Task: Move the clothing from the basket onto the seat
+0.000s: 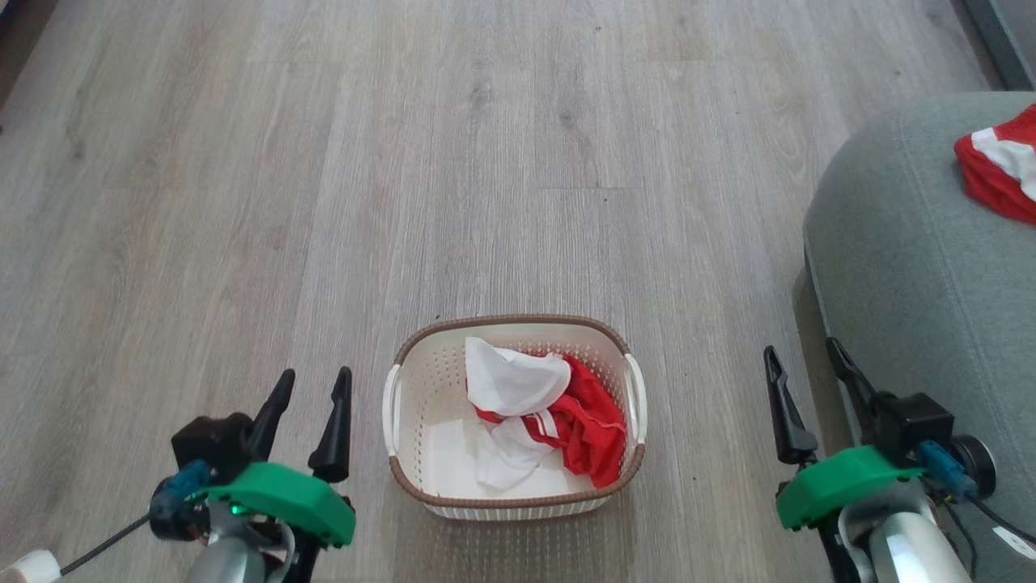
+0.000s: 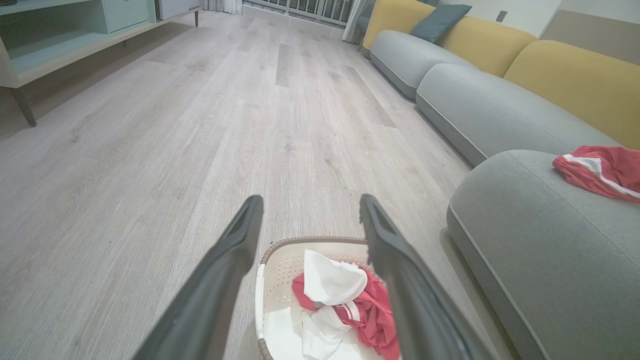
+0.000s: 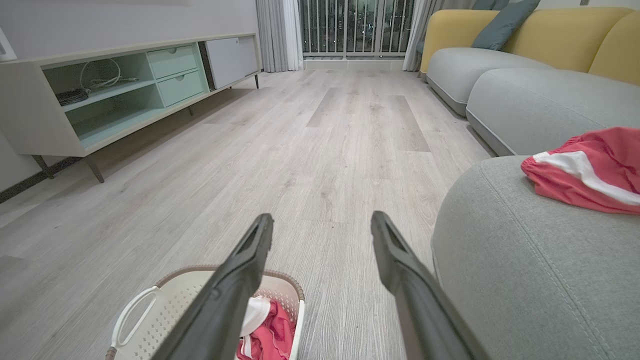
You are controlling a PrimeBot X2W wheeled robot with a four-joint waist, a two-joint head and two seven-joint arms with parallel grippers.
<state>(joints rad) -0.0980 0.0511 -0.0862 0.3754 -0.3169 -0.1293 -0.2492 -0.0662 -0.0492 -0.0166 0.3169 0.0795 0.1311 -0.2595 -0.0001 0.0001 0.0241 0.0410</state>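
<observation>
**One garment on the seat, one in the basket**

The basket (image 1: 515,321) sits on the wooden floor (image 1: 324,162) right in front of the robot, between its two grippers. Crumpled inside lies a red-and-white garment (image 1: 558,413), bunched toward the basket's right half. The seat (image 1: 914,243) stands off to the robot's right, and a red garment with a white stripe (image 1: 999,170) lies on top of it, well apart from the basket. The left gripper (image 1: 316,374) hovers just beside the basket's left side, fingers spread apart and holding nothing. The right gripper (image 1: 800,348) hangs between basket and seat, fingers likewise parted and empty.
</observation>
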